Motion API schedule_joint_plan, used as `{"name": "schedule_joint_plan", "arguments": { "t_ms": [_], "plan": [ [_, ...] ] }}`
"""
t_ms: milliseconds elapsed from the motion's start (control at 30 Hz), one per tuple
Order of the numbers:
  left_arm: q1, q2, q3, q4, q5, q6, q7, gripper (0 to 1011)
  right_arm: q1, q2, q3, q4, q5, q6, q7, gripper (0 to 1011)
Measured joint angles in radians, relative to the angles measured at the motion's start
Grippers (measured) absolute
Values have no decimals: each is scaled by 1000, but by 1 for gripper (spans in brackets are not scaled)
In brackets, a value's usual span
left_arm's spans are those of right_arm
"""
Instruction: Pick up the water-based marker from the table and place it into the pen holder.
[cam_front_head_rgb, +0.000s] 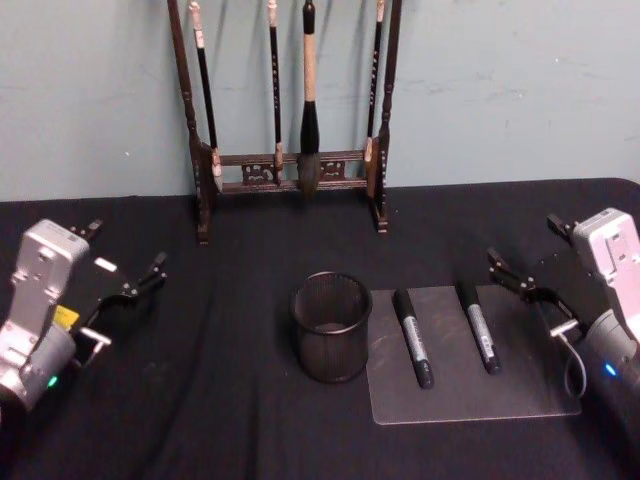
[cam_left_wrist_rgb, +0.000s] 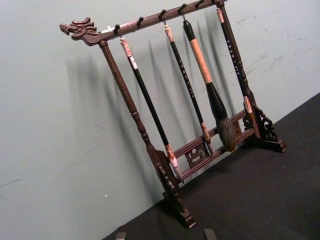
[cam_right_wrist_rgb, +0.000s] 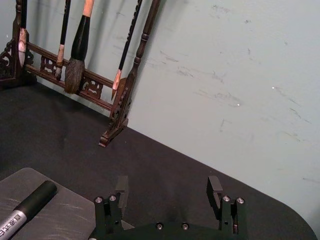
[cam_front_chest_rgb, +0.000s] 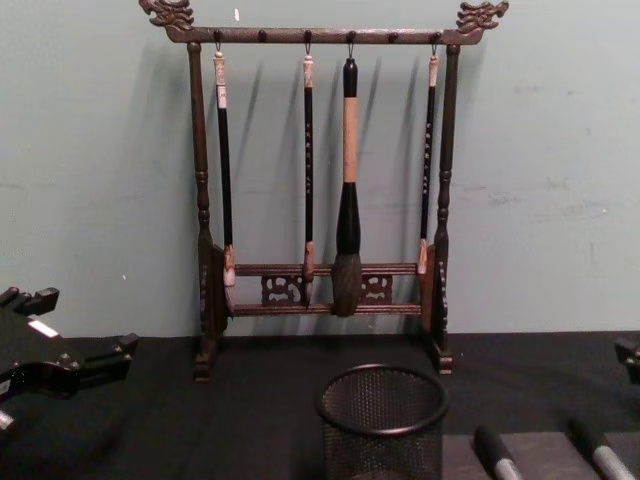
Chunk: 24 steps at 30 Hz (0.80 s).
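Observation:
Two black markers with grey labels lie side by side on a translucent grey mat: one close to the pen holder, the other farther right. I cannot tell which is the water-based marker. The pen holder, a round black mesh cup, stands upright just left of the mat and also appears in the chest view. My right gripper hovers open to the right of the markers, holding nothing; its wrist view shows spread fingers and one marker's cap end. My left gripper hovers open at the table's left.
A tall dark wooden brush rack with hanging brushes stands at the back of the black-clothed table, against a pale green wall. Bare cloth lies between the left gripper and the pen holder and in front of the mat.

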Motion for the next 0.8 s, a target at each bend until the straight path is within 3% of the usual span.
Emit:
{"name": "schedule_joint_plan", "arguments": {
  "t_ms": [800],
  "plan": [
    [0, 0, 0, 0, 0, 0, 0, 1009, 0, 0, 0, 0, 0, 0, 0, 1002]
  ]
}}
